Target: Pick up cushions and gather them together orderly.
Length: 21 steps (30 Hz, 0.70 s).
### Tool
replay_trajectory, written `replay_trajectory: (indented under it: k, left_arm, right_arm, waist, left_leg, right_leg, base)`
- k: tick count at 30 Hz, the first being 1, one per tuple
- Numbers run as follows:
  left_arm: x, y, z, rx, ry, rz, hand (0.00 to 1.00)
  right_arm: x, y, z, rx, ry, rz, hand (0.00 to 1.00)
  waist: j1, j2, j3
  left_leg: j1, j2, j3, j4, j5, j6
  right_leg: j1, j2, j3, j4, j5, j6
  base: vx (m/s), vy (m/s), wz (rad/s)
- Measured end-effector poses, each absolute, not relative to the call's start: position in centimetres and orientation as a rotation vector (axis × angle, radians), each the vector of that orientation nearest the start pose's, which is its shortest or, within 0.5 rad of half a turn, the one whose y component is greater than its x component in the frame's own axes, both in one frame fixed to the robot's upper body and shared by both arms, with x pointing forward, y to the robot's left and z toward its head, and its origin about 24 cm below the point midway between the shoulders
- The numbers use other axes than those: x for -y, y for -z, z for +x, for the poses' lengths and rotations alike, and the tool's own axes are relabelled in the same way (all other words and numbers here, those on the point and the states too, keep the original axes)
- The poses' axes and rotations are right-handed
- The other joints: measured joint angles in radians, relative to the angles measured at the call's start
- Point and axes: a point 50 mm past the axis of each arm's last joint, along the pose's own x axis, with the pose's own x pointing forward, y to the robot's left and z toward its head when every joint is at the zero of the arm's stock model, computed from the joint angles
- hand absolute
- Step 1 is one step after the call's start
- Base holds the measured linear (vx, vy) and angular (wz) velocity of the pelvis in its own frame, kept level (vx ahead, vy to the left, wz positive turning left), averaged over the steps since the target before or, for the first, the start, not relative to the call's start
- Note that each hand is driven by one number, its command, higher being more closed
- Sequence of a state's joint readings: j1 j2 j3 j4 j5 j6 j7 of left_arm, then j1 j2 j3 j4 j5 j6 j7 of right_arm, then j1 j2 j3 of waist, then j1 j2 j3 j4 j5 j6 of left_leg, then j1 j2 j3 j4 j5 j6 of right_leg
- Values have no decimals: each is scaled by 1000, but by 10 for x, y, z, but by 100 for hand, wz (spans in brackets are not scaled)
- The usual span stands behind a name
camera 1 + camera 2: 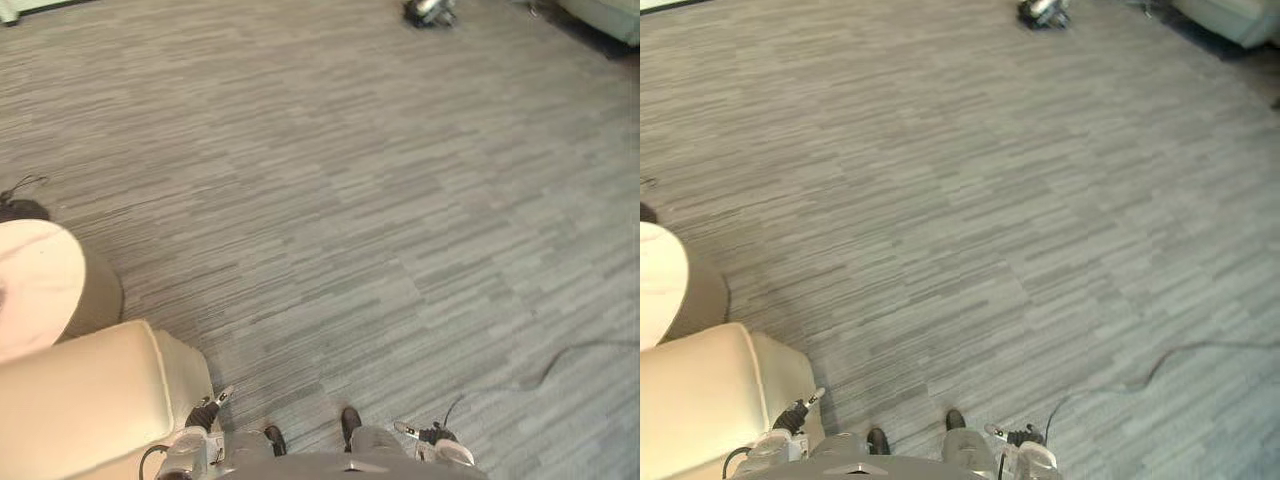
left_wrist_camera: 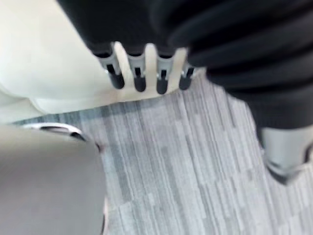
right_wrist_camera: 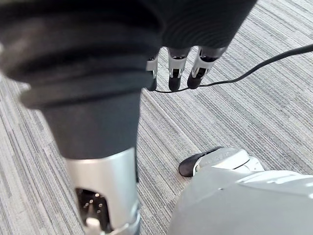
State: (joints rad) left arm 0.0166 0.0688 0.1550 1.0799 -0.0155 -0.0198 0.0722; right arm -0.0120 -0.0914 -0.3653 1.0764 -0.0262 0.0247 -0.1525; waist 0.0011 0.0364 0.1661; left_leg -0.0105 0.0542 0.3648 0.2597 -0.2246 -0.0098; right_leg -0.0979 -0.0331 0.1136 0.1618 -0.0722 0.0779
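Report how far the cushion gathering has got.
Done: no gathered cushions in view; a cream seat and a pale-topped round table stand side by side at the robot's left. In hand: nothing; the left hand and right hand hang with straight fingers. Left: possibly the pale item across the carpet, too cut off to identify.

head eyes – looking down, sharing carpet (image 1: 380,200) | wrist views – close along fingers (image 2: 139,76), floorward

Matt carpet, smooth cream upholstery.
The grey striped carpet floor (image 1: 380,200) looks low-pile and matt; the cream block-shaped seat (image 1: 80,400) resting on it looks smooth and leather-like, with a faint sheen.
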Motion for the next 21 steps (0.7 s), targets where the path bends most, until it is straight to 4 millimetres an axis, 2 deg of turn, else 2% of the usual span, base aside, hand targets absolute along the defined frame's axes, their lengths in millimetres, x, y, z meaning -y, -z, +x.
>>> replay_trajectory:
  k: [1,2,3,4,5,7,9,10,11,12,13,14,15,16,17,18,19,21]
  left_arm:
    - [-196,158,114,-1069,-252,0,0]
    - [-195,158,114,-1071,-249,-3,0]
    - [-194,158,114,-1071,-248,-2,0]
    - [-194,158,115,-1069,-241,2,0]
    - [-192,158,115,-1069,-235,3,0]
    - [-186,159,116,-1070,-206,9,0]
    - [-182,159,117,-1068,-201,0,0]
    - [-178,160,116,-1073,-195,-11,0]
    - [-176,160,115,-1073,-190,-17,0]
    - [-177,160,116,-1072,-190,-16,0]
    - [-180,159,117,-1067,-190,-9,0]
    - [-182,157,121,-1050,-194,-9,0]
    - [-182,155,123,-1032,-201,-18,0]
    - [-181,155,123,-1028,-205,-25,0]
    - [-181,155,123,-1024,-209,-33,0]
    - [-178,154,126,-1018,-208,-41,0]
    - [-178,154,127,-1015,-210,-46,0]
    - [-178,151,131,-991,-212,-49,0]
  right_arm:
    - [233,150,121,-1057,492,13,0]
    - [234,147,128,-1040,488,10,0]
    - [233,147,130,-1033,483,10,0]
    - [230,146,135,-1023,470,8,0]
    - [228,146,136,-1021,456,2,0]
    - [229,145,137,-1012,456,-3,0]
    - [228,145,137,-1010,457,1,0]
    - [230,145,134,-1014,467,0,0]
    - [232,145,135,-1009,474,1,0]
    - [232,145,135,-1008,475,6,0]
    - [228,146,134,-1008,474,25,0]
    - [224,147,132,-1008,476,42,0]
    - [227,146,130,-1004,482,37,0]
    - [228,146,128,-1005,481,30,0]
    - [227,147,126,-1010,480,28,0]
    - [233,146,128,-1002,498,34,0]
    - [235,146,126,-1005,514,40,0]
    - [236,146,123,-1003,544,71,0]
  waist:
    - [3,24,10]
    - [6,37,17]
    - [8,40,19]
    - [13,45,22]
    - [13,51,20]
    - [5,63,13]
    - [2,54,18]
    - [1,53,14]
    - [-6,65,11]
    - [-3,68,10]
    - [-3,51,18]
    - [-3,35,28]
    - [5,44,29]
    - [12,56,31]
    - [18,54,39]
    - [24,63,37]
    - [24,61,39]
    - [31,57,42]
  left_leg:
    - [17,15,28,-2,0,0]
    - [36,24,61,-2,0,0]
    - [46,25,75,-2,0,0]
    - [67,22,97,-1,0,0]
    - [77,19,103,-1,0,0]
    - [91,10,103,6,4,-5]
    - [78,10,103,50,3,-19]
    - [89,3,103,-18,-10,-25]
    - [96,25,103,-56,39,-39]
    - [97,29,104,-36,30,-51]
    - [79,43,117,47,25,-56]
    - [36,81,134,201,22,-60]
    - [-27,155,128,413,30,-49]
    - [-58,192,118,522,49,-28]
    - [-96,204,85,588,38,-23]
    - [-146,155,-29,582,-51,-31]
    - [-178,115,-74,534,-84,-30]
    - [-238,54,-145,388,-91,-26]
  right_leg:
    - [-6,-4,-103,10,15,-23]
    - [-14,-21,-275,40,7,-44]
    - [-17,-36,-368,62,-6,-58]
    - [-22,-70,-565,116,-38,-90]
    - [-25,-83,-635,144,-49,-107]
    - [-16,-78,-612,138,-62,-109]
    - [0,-85,-572,116,-64,-108]
    - [0,-82,-543,109,-64,-108]
    - [-6,-63,-533,114,-71,-96]
    - [-6,-61,-522,114,-79,-88]
    - [1,-60,-500,110,-81,-86]
    - [17,-53,-472,94,-84,-87]
    - [42,-26,-436,83,-92,-96]
    - [55,-7,-409,83,-102,-110]
    - [66,2,-386,84,-107,-113]
    - [75,5,-329,86,-113,-120]
    - [79,0,-292,83,-114,-120]
    - [86,-15,-219,80,-123,-107]
  base:
    - [127,-5,-99]
    - [105,-16,-97]
    - [89,-56,-93]
    - [100,-85,-79]
    - [162,-128,-77]
    - [170,-96,-58]
    - [90,-21,-54]
    - [26,-5,-55]
    - [11,-7,-58]
    - [28,-45,-57]
    - [0,-57,-52]
    - [-11,-72,-67]
    - [-8,-29,-70]
    - [35,16,-77]
    - [139,142,-106]
    - [141,165,-119]
    - [136,169,-119]
    - [152,218,-114]
